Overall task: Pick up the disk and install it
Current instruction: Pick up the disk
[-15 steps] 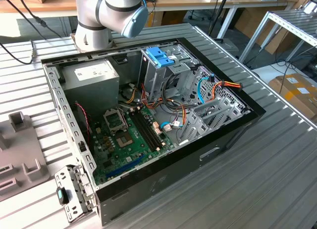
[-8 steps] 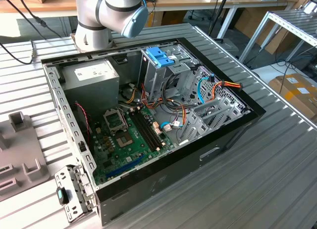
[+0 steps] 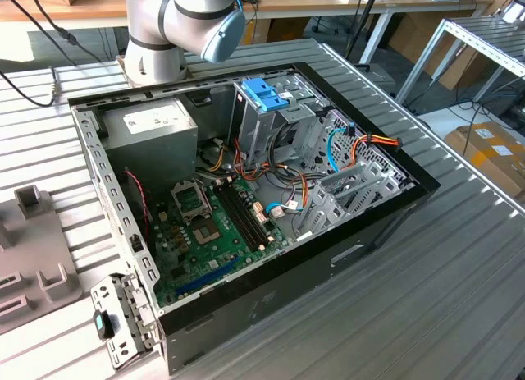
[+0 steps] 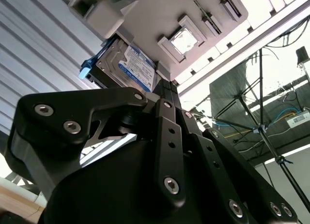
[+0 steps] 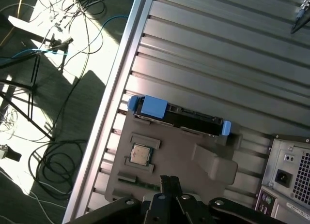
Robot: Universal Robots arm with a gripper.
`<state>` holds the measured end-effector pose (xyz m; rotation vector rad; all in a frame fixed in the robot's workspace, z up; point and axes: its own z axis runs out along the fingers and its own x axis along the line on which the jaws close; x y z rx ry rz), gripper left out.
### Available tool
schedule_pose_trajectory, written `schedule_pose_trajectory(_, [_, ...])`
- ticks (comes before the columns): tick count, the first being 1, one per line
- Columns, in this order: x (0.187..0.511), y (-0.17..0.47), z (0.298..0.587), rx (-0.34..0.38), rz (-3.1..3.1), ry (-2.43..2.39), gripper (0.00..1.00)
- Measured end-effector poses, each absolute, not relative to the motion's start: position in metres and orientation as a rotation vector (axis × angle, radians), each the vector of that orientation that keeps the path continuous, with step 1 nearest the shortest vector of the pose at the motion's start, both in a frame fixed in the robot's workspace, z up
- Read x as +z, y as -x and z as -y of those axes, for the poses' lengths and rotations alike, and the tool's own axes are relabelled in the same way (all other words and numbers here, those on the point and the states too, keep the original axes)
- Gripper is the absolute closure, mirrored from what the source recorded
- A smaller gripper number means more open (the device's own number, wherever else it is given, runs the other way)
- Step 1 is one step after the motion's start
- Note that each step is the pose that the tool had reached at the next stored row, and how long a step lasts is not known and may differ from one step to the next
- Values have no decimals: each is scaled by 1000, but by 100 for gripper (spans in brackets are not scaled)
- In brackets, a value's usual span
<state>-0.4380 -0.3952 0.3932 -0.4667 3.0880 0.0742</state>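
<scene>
Grey plastic holder (image 3: 33, 257) on ribbed metal desk (image 3: 459, 298), beside the open computer case (image 3: 271, 302), on the exterior view's left. Disk (image 5: 179, 118) stands on its edge in that holder, outside the case, with a blue rail at each end; both wrist views show it. Arm (image 3: 176, 27) rises beyond the case. Jaws closed together, gripping nothing, clear of the disk.

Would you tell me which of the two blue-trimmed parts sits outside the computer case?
The disk, standing on edge in the grey tray beside the case; the blue latch is mounted inside the case.
</scene>
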Motion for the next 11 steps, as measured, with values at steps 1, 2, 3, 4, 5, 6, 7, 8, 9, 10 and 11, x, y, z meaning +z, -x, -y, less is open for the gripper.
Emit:
schedule_pose_trajectory(1, [393,438,395,74,-3087,472,89])
schedule_pose_trajectory(2, [393,438,395,74,-3087,476,89])
schedule_pose_trajectory(3, [393,438,395,74,-3086,484,89])
schedule_pose_trajectory(4, [393,438,395,74,-3085,489,89])
schedule_pose_trajectory(5, [393,438,395,74,-3084,495,89])
schedule_pose_trajectory(6, [393,438,395,75,-3084,499,89])
schedule_pose_trajectory(7, [393,438,395,75,-3083,502,89])
schedule_pose_trajectory(8, [393,438,395,75,-3082,508,89])
schedule_pose_trajectory(9, [393,438,395,75,-3082,511,89])
schedule_pose_trajectory(10, [393,438,395,75,-3081,515,89])
schedule_pose_trajectory(11, [393,438,395,75,-3081,519,89])
